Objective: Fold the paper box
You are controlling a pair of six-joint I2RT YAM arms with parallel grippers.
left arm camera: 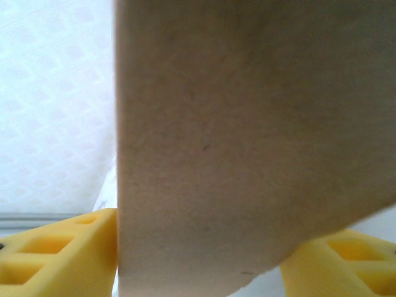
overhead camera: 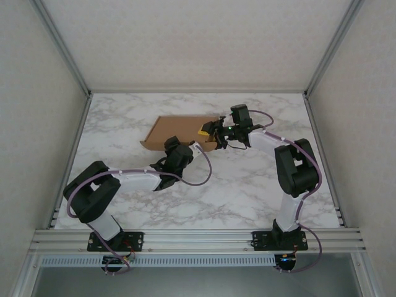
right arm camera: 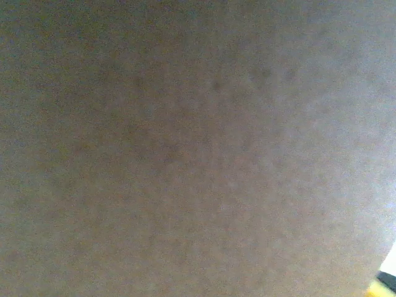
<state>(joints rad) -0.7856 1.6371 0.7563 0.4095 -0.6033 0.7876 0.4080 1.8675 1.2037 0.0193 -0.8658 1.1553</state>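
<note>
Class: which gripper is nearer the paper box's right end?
Right. The right gripper is at the paper box's right end; the left gripper sits at its near edge.

Blurred brown paper box (right arm camera: 185,148) face close up; yellow sliver (right arm camera: 378,289) at lower right corner.

- The plain brown cardboard paper box (overhead camera: 176,130) lies on the white marble-patterned table (overhead camera: 247,185), left of centre, toward the far side.
- The left gripper (overhead camera: 180,148) is at the box's near edge, toward its right half.
- The right gripper (overhead camera: 209,131) is at the box's right end.
- A box panel stands between the left gripper's yellow fingers (left arm camera: 55,253).
</note>
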